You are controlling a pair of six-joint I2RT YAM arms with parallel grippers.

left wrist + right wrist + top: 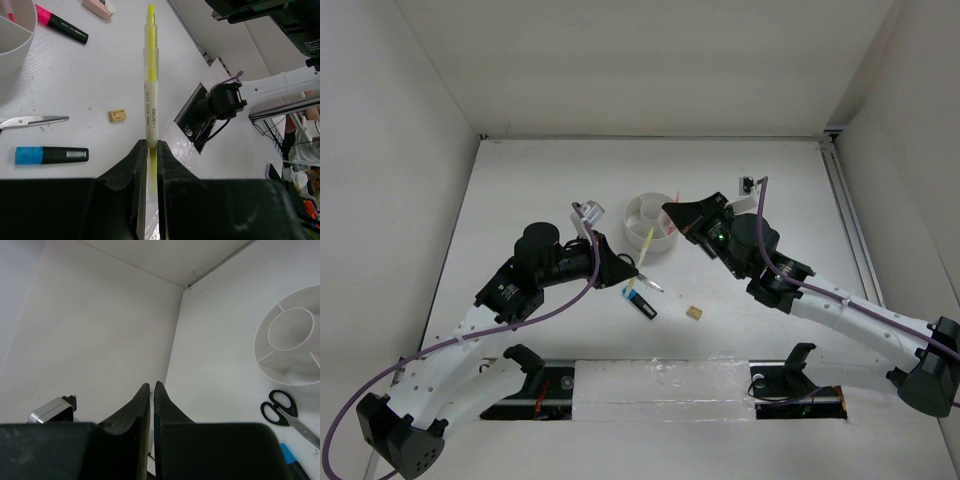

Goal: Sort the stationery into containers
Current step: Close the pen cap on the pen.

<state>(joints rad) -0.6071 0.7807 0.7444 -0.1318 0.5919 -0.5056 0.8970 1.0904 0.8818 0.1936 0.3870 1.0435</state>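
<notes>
The left jaws pinch a pale yellow highlighter (150, 75); scissors (35, 120), blue-and-black highlighter (51, 155) and tan eraser (117, 115) lie beside it.

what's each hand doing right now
left hand: closed on the thin pale yellow pen
right hand: closed, nothing visible in it

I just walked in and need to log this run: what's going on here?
The left gripper is shut on a thin pale yellow highlighter, its tip pointing toward the low round white plastic tub. The right gripper is shut and empty near that tub. Black-handled scissors, a blue-and-black highlighter and a small tan eraser lie on the table, not yet sorted.
</notes>
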